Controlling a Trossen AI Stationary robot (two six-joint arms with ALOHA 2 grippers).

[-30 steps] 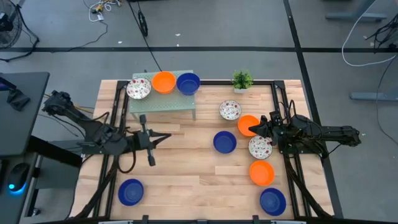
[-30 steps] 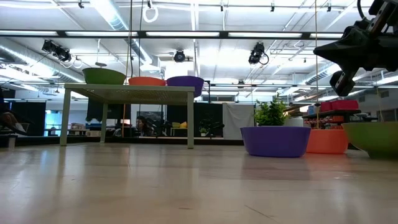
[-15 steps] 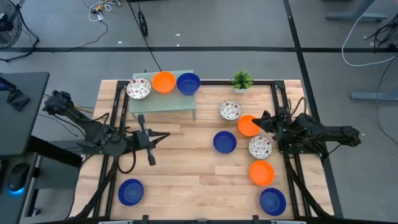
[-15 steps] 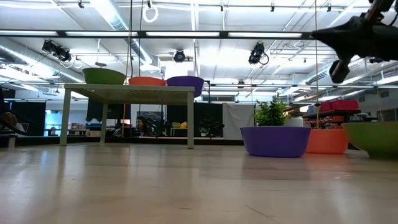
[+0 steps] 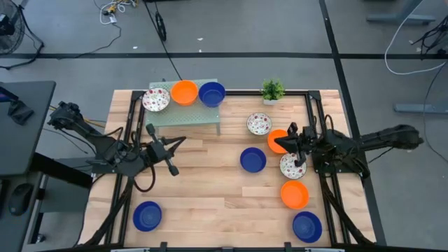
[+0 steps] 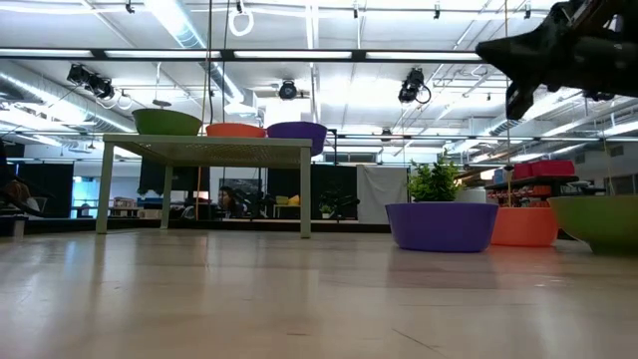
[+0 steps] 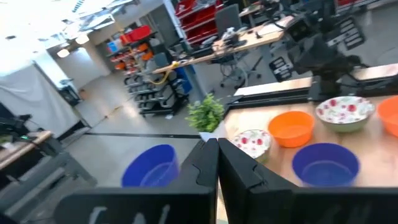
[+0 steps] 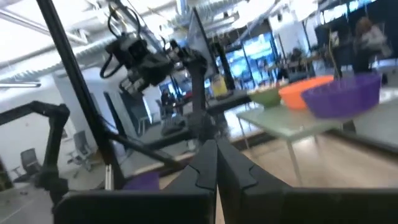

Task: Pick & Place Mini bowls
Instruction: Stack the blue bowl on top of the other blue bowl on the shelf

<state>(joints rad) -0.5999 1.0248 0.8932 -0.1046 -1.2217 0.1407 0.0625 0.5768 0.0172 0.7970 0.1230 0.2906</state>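
**Both jaws clenched and empty over a bench of scattered bowls**

I saw the wooden bench (image 5: 210, 189) filling the middle of the high view, with a small pale green table (image 5: 183, 115) standing on its far left part. The left arm (image 5: 98, 143) reached in from the left edge, its jaws (image 5: 180, 143) clenched on nothing, just in front of that small table. The right arm (image 5: 371, 143) came in from the right, its jaws (image 5: 278, 145) also clenched and empty, poised over the orange bowl (image 5: 276, 139) near the right side.

On the small table sat three bowls in a row: a speckled one (image 5: 155, 100), an orange one (image 5: 184, 92) and a blue one (image 5: 211, 93). On the bench itself I counted a speckled bowl (image 5: 259, 124) near the potted plant (image 5: 272, 90), a blue bowl (image 5: 253, 159) at the centre, another speckled bowl (image 5: 291, 166) partly under the right arm, then an orange bowl (image 5: 295, 194) and a blue bowl (image 5: 306, 226) toward the near right corner. One more blue bowl (image 5: 147, 215) lay alone at the near left.
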